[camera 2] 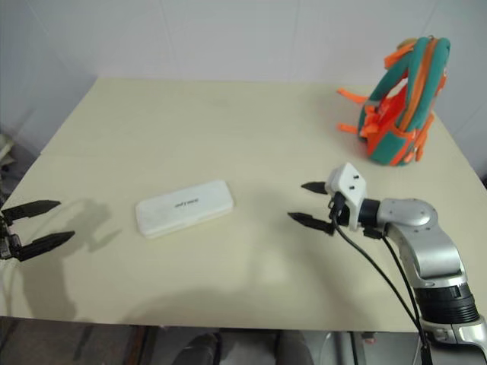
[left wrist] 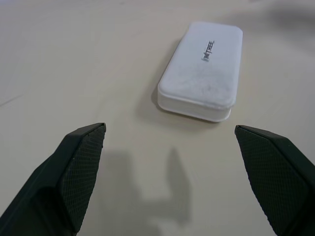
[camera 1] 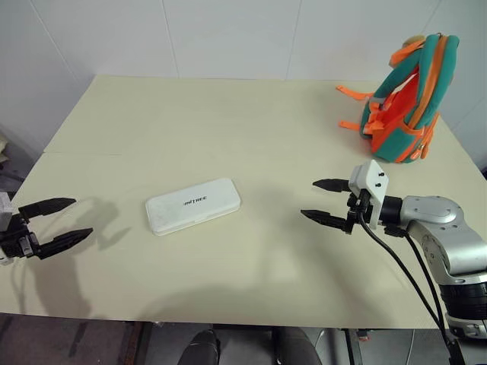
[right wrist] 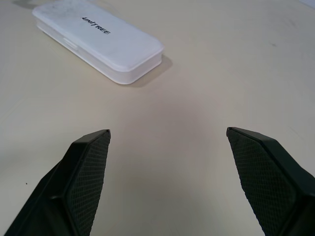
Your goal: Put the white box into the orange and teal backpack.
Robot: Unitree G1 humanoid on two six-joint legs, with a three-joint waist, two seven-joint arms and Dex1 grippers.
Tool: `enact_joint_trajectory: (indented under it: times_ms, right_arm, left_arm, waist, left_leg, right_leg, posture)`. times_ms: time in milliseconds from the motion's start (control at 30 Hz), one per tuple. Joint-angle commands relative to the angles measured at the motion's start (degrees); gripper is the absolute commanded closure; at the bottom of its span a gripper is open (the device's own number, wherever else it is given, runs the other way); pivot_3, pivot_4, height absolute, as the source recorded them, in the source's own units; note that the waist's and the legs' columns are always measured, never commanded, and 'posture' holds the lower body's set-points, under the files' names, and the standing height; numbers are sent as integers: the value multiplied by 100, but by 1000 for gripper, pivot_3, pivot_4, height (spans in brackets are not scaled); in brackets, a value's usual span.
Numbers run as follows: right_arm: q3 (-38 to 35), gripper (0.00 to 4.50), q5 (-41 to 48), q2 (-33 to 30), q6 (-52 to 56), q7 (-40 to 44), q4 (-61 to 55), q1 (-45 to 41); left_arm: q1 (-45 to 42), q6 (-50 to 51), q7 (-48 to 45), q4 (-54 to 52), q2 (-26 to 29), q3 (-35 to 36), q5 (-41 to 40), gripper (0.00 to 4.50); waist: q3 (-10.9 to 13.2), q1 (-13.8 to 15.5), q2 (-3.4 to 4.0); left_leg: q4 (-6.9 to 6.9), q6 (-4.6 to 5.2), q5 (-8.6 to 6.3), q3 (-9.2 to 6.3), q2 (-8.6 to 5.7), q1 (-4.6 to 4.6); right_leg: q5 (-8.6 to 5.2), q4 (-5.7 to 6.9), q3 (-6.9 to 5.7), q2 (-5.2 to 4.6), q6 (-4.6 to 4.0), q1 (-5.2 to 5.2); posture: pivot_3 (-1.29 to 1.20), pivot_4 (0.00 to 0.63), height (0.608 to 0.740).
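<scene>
The white box [camera 1: 193,205] lies flat on the cream table [camera 1: 228,129], left of centre, its dark lettering facing up. The orange and teal backpack [camera 1: 407,99] stands upright at the far right corner, straps toward me. My left gripper [camera 1: 65,219] hovers open at the table's left edge, pointing at the white box [left wrist: 203,69] with a clear gap between them. My right gripper [camera 1: 316,200] is open too, to the right of the white box [right wrist: 98,42] and well short of it. Neither holds anything.
A white wall runs behind the table. The table's front edge [camera 1: 228,315] lies close below both arms. A black cable [camera 1: 403,270] hangs from the right forearm. Bare tabletop spans between the box and the backpack.
</scene>
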Motion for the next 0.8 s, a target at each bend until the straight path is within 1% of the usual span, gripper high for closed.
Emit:
enact_joint_trajectory:
  times_ms: [33, 133, 200, 367, 500, 600, 767, 800]
  right_arm:
    - [-211, 0, 188, -55, 116, -104, -422, 63]
    - [-184, 0, 190, -3, 85, -140, -451, 111]
    - [-156, 0, 266, 54, 217, -225, -512, 71]
    - [-76, 0, 337, 253, 476, -539, -759, 13]
    - [1, 0, 282, 296, 481, -587, -754, -21]
    - [35, 0, 211, 327, 401, -657, -710, -113]
    - [176, 0, 63, 408, 320, -717, -509, -309]
    - [211, 182, -16, 443, 186, -740, -461, -320]
  left_arm:
    - [-131, -150, 10, 86, 45, -12, 33, 22]
    - [-119, -208, 42, 35, -50, -67, 29, 22]
    - [-47, -74, 69, -168, -104, -97, -43, 22]
    - [-386, -104, 37, 27, -61, -344, 66, 22]
    - [-644, -380, 485, 17, -246, -410, 206, 22]
    - [-680, -551, 861, 92, -321, -347, 322, 22]
    - [-634, -723, 1123, 135, -316, -430, 479, 22]
    - [-532, -688, 1183, -3, -333, -450, 510, 199]
  waist:
    - [0, -6, 0]
    - [0, 2, 0]
    - [0, 2, 0]
    - [0, 7, -1]
    - [-1, 8, -1]
    - [-1, 0, -2]
    - [-1, -10, -2]
    - [-1, -1, -2]
  left_leg:
    - [0, 0, 0, 1, 1, 0]
    - [-1, 0, 0, 4, 3, -1]
    - [0, 0, 0, 5, 3, -1]
    - [1, 0, 0, 4, 4, 0]
    - [2, -2, 1, 4, 4, 0]
    - [2, -6, 3, 4, 4, -1]
    - [1, -8, 4, 9, 5, 0]
    - [1, -8, 4, 9, 5, 0]
  right_leg:
    - [0, 0, 1, 1, 0, 0]
    - [0, -1, 2, 3, 0, -2]
    - [0, -1, 4, 3, 0, -2]
    - [1, 2, 3, 4, 0, -2]
    - [2, 1, 5, 4, 0, -2]
    - [2, 2, 4, 4, 0, -2]
    - [3, 4, 5, 4, 1, -3]
    - [3, 3, 5, 4, 1, -3]
  posture:
    - [0, 150, 740]
    - [0, 150, 740]
    - [0, 150, 740]
    - [0, 150, 740]
    - [0, 150, 740]
    - [0, 150, 740]
    - [0, 150, 740]
    - [0, 150, 740]
